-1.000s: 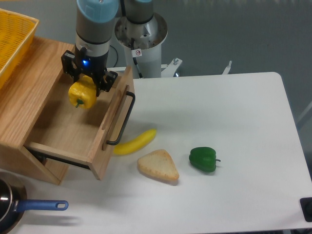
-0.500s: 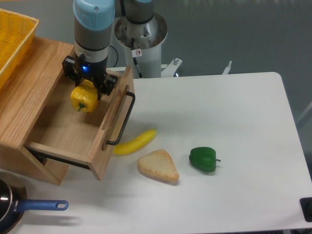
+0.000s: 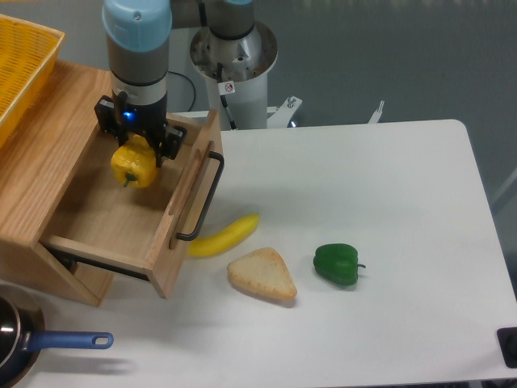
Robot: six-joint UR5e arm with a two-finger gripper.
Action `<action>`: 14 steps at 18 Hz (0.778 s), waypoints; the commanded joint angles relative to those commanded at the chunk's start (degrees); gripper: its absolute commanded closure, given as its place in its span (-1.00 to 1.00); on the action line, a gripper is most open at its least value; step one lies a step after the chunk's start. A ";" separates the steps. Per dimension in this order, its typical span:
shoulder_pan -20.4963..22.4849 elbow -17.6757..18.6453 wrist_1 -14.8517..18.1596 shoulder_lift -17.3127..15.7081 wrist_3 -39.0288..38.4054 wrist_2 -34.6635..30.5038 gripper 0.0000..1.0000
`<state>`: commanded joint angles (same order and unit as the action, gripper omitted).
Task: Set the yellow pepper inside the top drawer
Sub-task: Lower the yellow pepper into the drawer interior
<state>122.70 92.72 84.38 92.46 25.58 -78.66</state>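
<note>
**Pepper held over the open drawer, release to come**

Fixed camera: the gripper (image 3: 135,149) hangs above the open top drawer (image 3: 113,214), its jaws closed on the yellow pepper (image 3: 133,166), which sits between the fingers with its green stem pointing down and toward the front. The pepper is inside the outline of the drawer, near the back and a little left of the middle, clear of the front panel with its black bar handle (image 3: 202,198). Whether it touches the drawer floor cannot be told from this angle; it looks to be just above it.

The step in hand seems to be the lowering and letting go. To do it well, the arm should probably come straight down until the pepper is close to the floor, then part the jaws fully before lifting, so the glossy, blocky fruit settles rather than drops and rolls. The lift out should be vertical, keeping the fingers off the drawer's side wall and the cabinet top.

By count: one yellow pepper, one green pepper (image 3: 336,264), one banana (image 3: 224,235), one slice of bread (image 3: 262,276), one yellow basket (image 3: 20,65), one pan with a blue handle (image 3: 56,341), one drawer pulled out.
</note>
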 joint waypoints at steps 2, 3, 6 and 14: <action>-0.09 0.09 0.00 0.17 0.00 0.00 0.68; -0.09 0.09 0.00 0.35 0.00 0.00 0.68; -0.09 0.09 0.00 0.44 0.00 0.00 0.68; -0.18 0.09 0.00 1.23 0.00 0.00 0.65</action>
<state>122.52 92.81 84.38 93.69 25.58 -78.66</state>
